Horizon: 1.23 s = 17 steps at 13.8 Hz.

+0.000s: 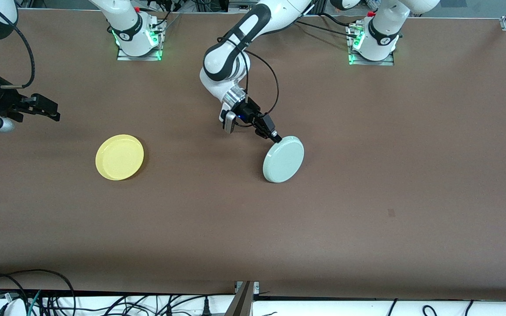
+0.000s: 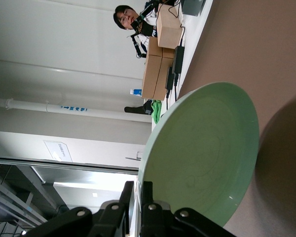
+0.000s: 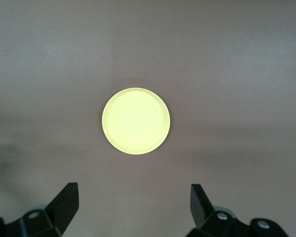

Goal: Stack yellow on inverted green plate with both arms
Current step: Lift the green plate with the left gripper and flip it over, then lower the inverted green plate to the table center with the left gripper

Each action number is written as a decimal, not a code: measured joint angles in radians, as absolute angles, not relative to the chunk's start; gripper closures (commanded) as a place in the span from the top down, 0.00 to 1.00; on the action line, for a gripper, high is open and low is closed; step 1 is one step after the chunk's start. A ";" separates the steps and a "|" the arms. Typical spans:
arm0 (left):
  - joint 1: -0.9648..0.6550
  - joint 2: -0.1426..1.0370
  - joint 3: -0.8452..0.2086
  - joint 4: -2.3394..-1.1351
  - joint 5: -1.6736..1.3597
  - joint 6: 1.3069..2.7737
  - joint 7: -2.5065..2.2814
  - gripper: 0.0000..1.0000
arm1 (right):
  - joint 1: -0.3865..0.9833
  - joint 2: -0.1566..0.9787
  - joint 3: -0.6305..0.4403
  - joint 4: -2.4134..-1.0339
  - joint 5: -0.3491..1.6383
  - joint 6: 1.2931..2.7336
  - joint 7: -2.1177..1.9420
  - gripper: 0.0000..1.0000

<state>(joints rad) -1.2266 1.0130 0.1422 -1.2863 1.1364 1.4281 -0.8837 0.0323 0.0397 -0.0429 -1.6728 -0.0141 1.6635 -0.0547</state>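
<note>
We see the left claw (image 1: 275, 138) clamped on the rim of the green plate (image 1: 283, 159), tilted on edge near mid-counter (image 1: 367, 197). The yellow plate (image 1: 119, 156) lies flat, rim up, toward the right arm's end. The right claw (image 3: 133, 207) hangs above it, fingers apart, partly cut off.

The yellow plate (image 3: 136, 121) lies flat on the brown table (image 3: 246, 74), rim up and alone, seen from straight above. The right gripper (image 3: 134, 207) hangs above the table with its two black fingers (image 3: 66, 203) spread wide apart, holding nothing, clear of the plate.
</note>
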 measured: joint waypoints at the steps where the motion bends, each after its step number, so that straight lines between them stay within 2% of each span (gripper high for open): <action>1: -1.235 1.014 0.142 -1.285 1.136 1.428 -0.895 0.64 | 0.032 0.040 -0.043 -1.673 -0.014 1.664 -0.055 1.00; 2: -1.243 1.015 0.140 -1.284 1.136 1.428 -0.917 0.82 | 0.032 0.040 -0.043 -1.673 -0.014 1.664 -0.055 1.00; 4: -1.256 1.015 0.133 -1.283 1.132 1.431 -0.995 1.00 | 0.032 0.040 -0.044 -1.673 -0.014 1.663 -0.055 1.00; 7: -1.275 1.018 0.095 -1.283 1.123 1.483 -1.141 1.00 | 0.032 0.040 -0.044 -1.673 -0.014 1.663 -0.055 1.00; 9: -1.282 1.019 0.069 -1.283 1.122 1.576 -1.271 1.00 | 0.032 0.040 -0.044 -1.673 -0.014 1.663 -0.055 1.00; 15: -1.238 1.020 0.073 -1.277 1.091 2.046 -1.670 1.00 | 0.032 0.040 -0.044 -1.673 -0.014 1.657 -0.055 1.00; 17: -1.189 1.019 0.072 -1.268 1.074 2.131 -1.719 1.00 | 0.032 0.041 -0.044 -1.673 -0.014 1.657 -0.055 1.00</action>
<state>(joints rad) -1.1886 1.0194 0.0723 -1.2675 1.0736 2.1313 -1.7187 0.0319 0.0405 -0.0443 -1.6729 -0.0141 1.6567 -0.0547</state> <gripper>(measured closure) 0.000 0.000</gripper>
